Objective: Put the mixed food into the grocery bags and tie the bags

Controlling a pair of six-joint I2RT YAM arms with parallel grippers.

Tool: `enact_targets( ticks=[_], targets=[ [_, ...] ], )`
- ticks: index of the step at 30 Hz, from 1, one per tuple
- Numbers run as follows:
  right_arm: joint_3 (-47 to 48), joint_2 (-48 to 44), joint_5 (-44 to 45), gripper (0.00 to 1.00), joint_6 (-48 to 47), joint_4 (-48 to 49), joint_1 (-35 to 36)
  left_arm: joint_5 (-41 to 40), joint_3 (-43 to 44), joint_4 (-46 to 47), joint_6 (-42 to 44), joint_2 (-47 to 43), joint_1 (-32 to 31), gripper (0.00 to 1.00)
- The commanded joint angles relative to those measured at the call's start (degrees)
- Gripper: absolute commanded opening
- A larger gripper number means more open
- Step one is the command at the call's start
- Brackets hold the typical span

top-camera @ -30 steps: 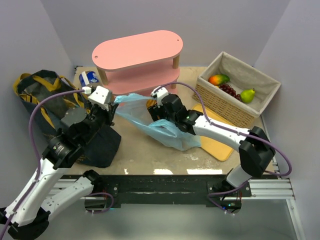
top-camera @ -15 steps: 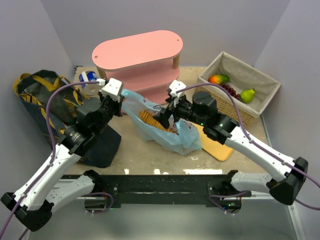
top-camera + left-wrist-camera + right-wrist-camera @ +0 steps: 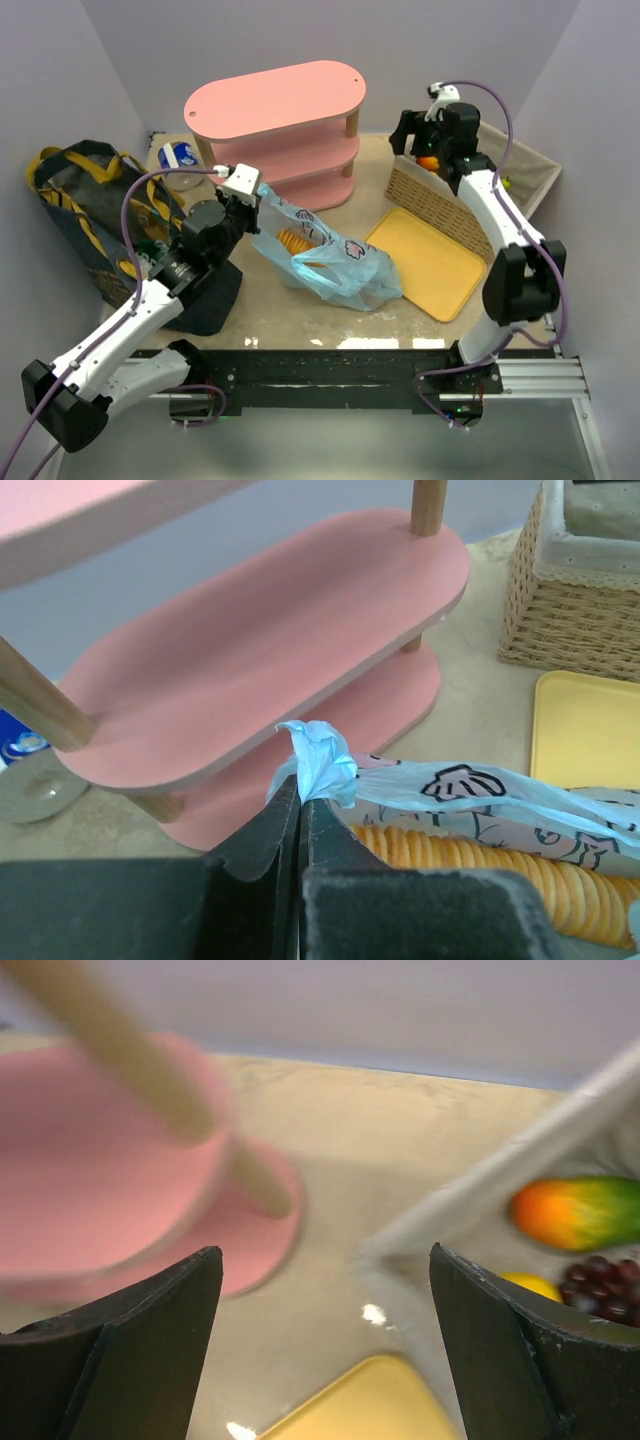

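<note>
On the table (image 3: pixel 270 300), left fingers (image 3: pixel 255 848) pinch plastic bag (image 3: pixel 318 764).

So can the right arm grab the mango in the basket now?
Probably yes. Its jaws are open close to the basket rim, and the mango lies uncovered inside with nothing over it.

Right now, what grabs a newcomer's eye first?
The pink tiered shelf dominates the back of the table. In front of it, the left gripper is shut on a corner of the light-blue plastic bag, with the orange ridged bread inside. At the far right, the open right gripper hovers by the wicker basket, where the mango lies.
</note>
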Motion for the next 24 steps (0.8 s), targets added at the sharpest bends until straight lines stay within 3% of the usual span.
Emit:
enact_targets(
  ticks=[1, 5, 10, 14, 19, 24],
  targets=[
    [9.5, 7.9, 6.5, 0.86, 5.3, -1.4, -6.5, 0.5, -3.8, 11.4, -4.2, 1.1, 0.3, 0.00],
    [18.0, 16.2, 17.3, 0.88, 5.2, -4.7, -8.9, 1.7, -1.3, 9.0, -3.5, 4.0, 0.2, 0.00],
    [21.4, 23.1, 20.4, 0.95, 4.4, -9.5, -12.7, -1.0, 2.9, -1.4, -3.6, 8.9, 0.2, 0.00],
    [17.0, 23.6, 24.1, 0.98, 3.5, -9.9, -13.2, -1.0, 2.9, -6.0, -4.1, 10.1, 0.4, 0.00],
    [10.6, 22.1, 27.3, 0.97, 7.1, -17.0, -13.2, -0.6, 4.3, -9.9, -5.4, 10.2, 0.3, 0.00],
    [2.9, 16.7, 23.0, 0.96, 13.2, -18.7, -12.8, -0.6, 6.3, -11.0, -3.5, 11.7, 0.8, 0.00]
  ],
)
